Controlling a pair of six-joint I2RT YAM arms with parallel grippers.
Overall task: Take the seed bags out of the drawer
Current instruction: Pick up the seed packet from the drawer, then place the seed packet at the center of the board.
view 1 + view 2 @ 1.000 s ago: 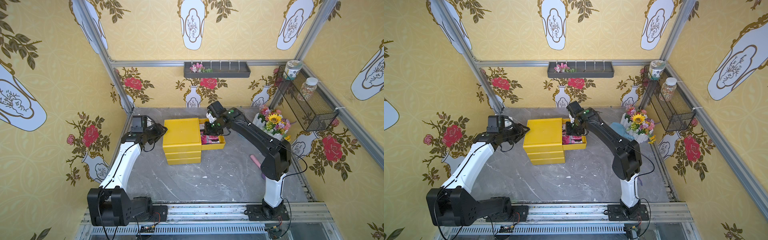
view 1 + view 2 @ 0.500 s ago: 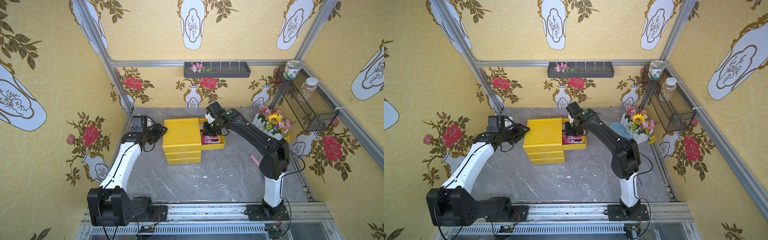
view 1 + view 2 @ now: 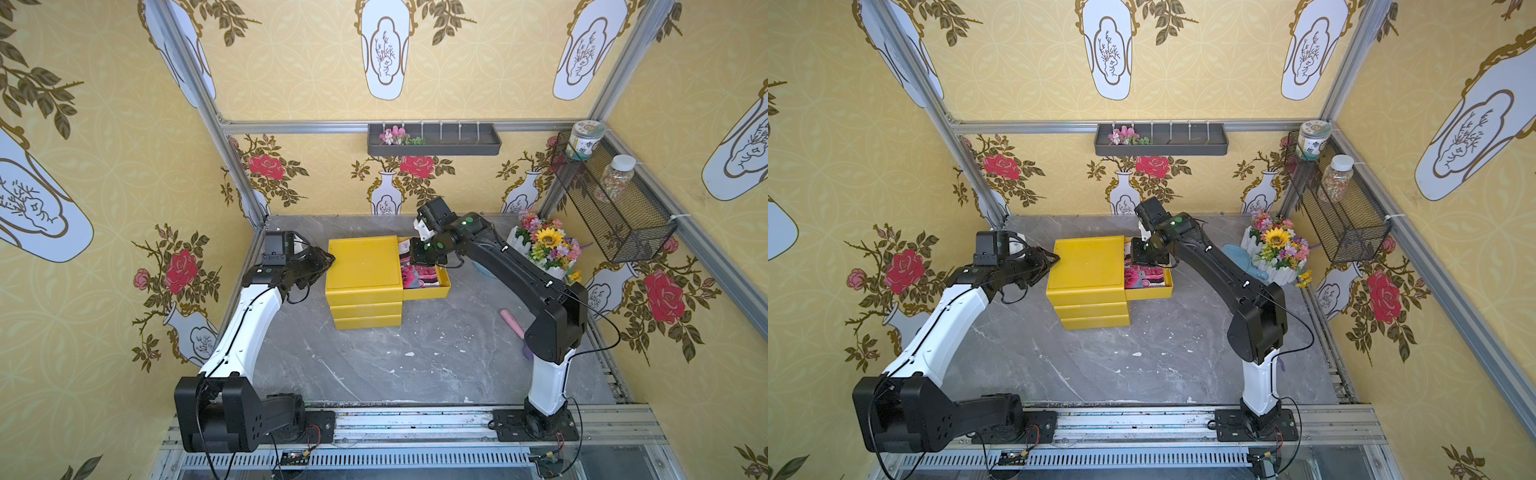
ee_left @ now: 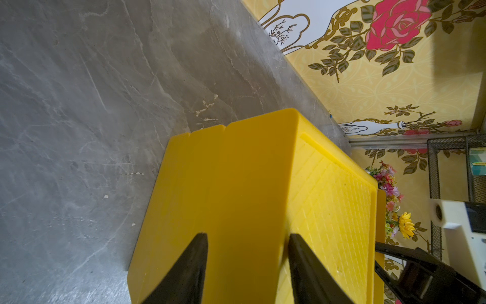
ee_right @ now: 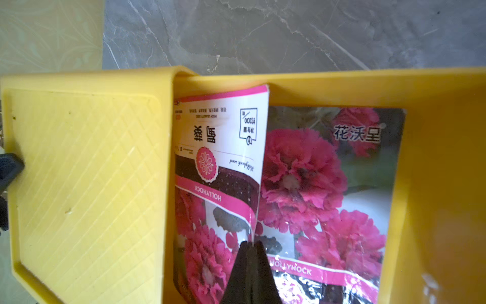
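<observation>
A yellow drawer cabinet [image 3: 363,262] [image 3: 1086,262] stands on the grey table, its top drawer [image 3: 428,293] [image 3: 1150,293] pulled out to the right. Seed bags [image 3: 424,276] [image 3: 1148,276] printed with pink flowers lie inside. In the right wrist view one bag [image 5: 328,184] lies flat, while another bag [image 5: 221,147] stands on edge against the cabinet. My right gripper [image 5: 252,243] [image 3: 409,259] is shut on the edge of this upright bag. My left gripper [image 4: 247,235] [image 3: 328,259] rests open against the cabinet's upper left edge, holding nothing.
A pink-handled rake [image 3: 513,324] lies on the table by the right arm's elbow. A white flower pot [image 3: 544,249] and a blue scoop [image 3: 1237,257] stand at the back right. A wire basket [image 3: 615,208] with jars and a dark shelf [image 3: 434,139] hang on the walls.
My right gripper's jaws have closed on the upright seed bag's edge, and the arm shifted slightly up and away from the cabinet. The left arm has not moved.
</observation>
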